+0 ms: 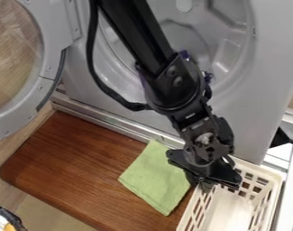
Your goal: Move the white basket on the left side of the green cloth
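White basket (264, 171) waits on the wrong side of the green cloth (154, 178): it sits at the near right, and the task wants it on the cloth's left. The claw (218, 182) is at the basket's far left corner, so the approach looks done, while the carry across and the setting down are left. Whether the claw is released or clenched, or has any grasp on the rim beneath it, cannot be told, since its own dark body hides the spot.

Just left of the claw lies the cloth, flat on the brown wooden desk (76, 167), its right edge beside the basket's left wall. The black arm (142, 38) slants down from the far edge, in front of a grey machine (263, 85) with a round opening. A round door (47, 49) hangs open at the far left.

The next move probably calls for a firm hold on the rim, then a lift high enough to clear the cloth. Dragged low, the basket could bunch the cloth; held by one corner, it may tilt or swing.
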Available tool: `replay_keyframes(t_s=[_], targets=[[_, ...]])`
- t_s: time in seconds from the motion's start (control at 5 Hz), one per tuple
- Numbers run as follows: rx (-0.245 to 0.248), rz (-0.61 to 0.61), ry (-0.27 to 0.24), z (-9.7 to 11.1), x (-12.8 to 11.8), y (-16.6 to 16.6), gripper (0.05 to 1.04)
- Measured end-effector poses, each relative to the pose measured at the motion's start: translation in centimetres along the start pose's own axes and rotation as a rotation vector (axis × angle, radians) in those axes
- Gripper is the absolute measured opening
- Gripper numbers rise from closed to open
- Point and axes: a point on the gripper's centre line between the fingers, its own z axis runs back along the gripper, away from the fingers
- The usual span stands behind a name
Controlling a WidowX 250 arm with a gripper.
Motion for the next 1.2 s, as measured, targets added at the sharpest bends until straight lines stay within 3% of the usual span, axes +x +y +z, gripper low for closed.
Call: replay_keyframes(t_s=[0.4,0.8,1.0,1.2], targets=[[0.044,-0.049,-0.013,1.1,0.3,0.3,0.096],[0.161,-0.022,-0.121,6.5,1.2,2.3,0.084],[0.235,0.033,-0.147,9.0,1.4,3.8,0.084],[0.328,0.209,-0.152,10.2,0.2,7.0,0.084]])
